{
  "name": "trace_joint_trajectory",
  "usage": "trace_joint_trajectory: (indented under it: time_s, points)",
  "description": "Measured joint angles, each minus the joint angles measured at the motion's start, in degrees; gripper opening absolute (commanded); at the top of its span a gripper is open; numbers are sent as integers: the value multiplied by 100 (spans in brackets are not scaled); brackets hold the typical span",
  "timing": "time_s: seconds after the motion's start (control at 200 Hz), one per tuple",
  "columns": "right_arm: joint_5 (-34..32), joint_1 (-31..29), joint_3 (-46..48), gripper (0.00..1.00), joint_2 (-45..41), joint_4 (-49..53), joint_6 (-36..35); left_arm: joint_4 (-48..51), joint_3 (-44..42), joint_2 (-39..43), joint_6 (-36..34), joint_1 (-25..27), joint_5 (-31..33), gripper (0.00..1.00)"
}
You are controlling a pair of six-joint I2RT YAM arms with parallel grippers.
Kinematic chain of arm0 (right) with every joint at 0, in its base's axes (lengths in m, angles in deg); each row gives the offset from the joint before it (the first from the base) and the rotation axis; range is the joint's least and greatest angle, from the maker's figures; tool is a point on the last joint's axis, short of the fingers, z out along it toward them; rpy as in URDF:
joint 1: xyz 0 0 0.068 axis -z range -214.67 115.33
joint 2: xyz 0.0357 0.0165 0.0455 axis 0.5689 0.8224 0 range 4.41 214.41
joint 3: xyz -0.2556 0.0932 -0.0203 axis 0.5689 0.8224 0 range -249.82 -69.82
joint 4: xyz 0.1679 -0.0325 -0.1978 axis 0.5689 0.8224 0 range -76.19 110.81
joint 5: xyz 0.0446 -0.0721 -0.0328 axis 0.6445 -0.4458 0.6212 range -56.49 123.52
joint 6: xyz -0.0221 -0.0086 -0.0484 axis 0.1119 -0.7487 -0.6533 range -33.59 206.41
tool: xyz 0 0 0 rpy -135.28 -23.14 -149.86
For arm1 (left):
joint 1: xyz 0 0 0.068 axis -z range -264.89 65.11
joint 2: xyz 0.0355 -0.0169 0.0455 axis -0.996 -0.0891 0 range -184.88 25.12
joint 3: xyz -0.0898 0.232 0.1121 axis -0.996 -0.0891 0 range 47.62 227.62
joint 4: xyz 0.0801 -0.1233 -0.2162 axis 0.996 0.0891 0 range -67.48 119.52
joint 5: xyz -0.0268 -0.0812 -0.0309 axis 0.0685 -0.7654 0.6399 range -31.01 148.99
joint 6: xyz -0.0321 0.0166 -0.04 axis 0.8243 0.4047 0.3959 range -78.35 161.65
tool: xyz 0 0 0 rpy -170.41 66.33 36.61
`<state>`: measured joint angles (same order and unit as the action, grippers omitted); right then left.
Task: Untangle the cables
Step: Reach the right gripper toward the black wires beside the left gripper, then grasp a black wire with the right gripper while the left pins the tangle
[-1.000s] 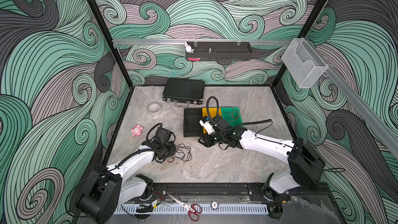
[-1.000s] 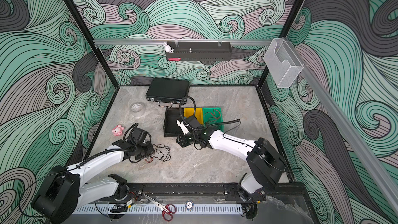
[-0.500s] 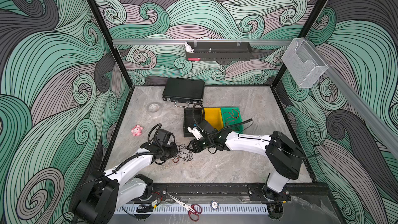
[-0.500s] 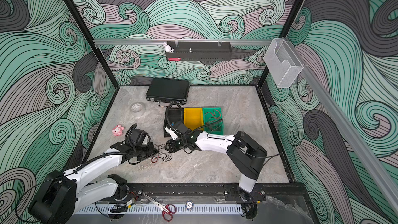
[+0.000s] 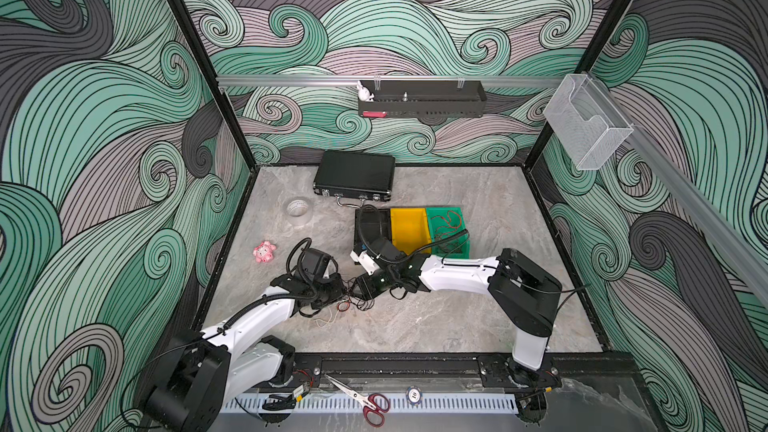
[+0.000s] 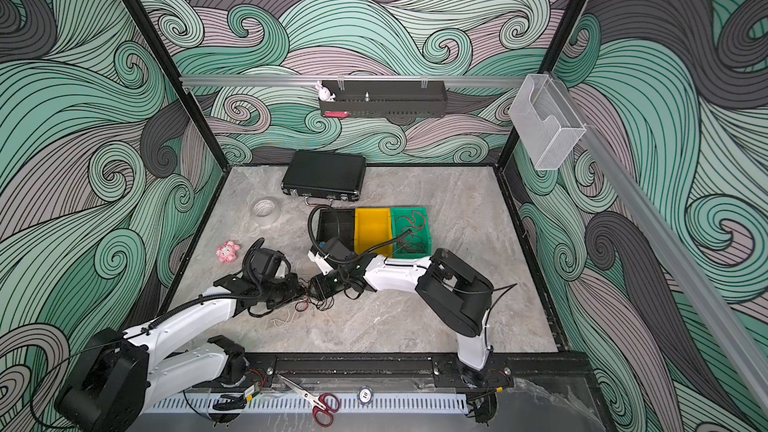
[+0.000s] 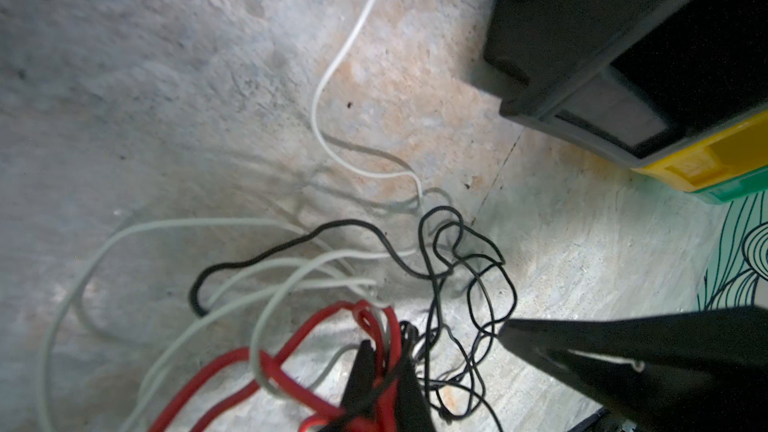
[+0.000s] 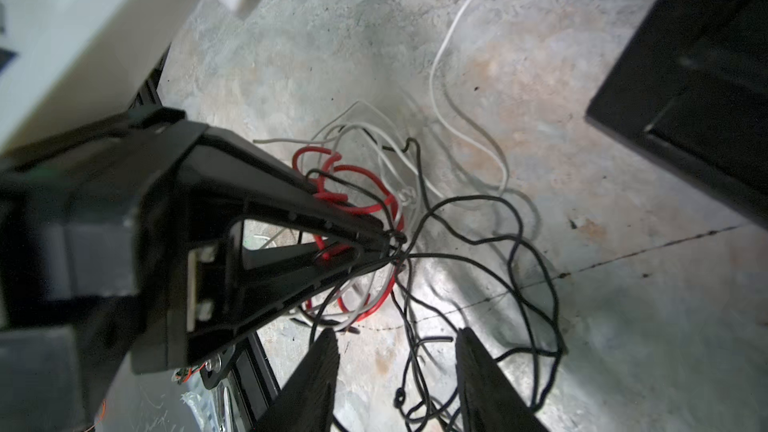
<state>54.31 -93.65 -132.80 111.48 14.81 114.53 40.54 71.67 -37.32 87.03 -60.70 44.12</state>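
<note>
Three colours of thin, floppy cables (image 8: 374,201) (red, black, white) lie tangled on the grey marbled bench (image 5: 436,326) between the arms. Left jaws are pinched on strands at the knot; right jaws stand apart over black loops. Light and snag-prone, so I'd take a free loop.

Lab robot enclosure, wave-print walls (image 5: 395,14), black frame posts (image 5: 200,60)

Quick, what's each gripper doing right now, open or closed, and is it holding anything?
Left gripper: closed, pinching the cables.
Right gripper: open, holding nothing.
</note>
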Motion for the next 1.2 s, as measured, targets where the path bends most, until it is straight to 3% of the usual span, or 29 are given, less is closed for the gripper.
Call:
trace_joint_trajectory:
  time_s: [0.42,0.756,0.831,1.036,1.201]
  points:
    - [-175,-94,109,47,-612,153,-149,-79,-31,-42,0,0,0,7]
    - [-315,-295,7,41,-144,280,-321,-94,-31,-37,2,0,0,8]
    - [-352,-293,-7,37,-48,293,-350,-94,-31,-33,2,0,0,9]
    - [-566,-293,-11,12,-20,358,-382,-94,-31,-33,7,0,2,11]
    - [-931,-278,31,1,-138,535,-402,-70,-31,-2,11,0,24,11]
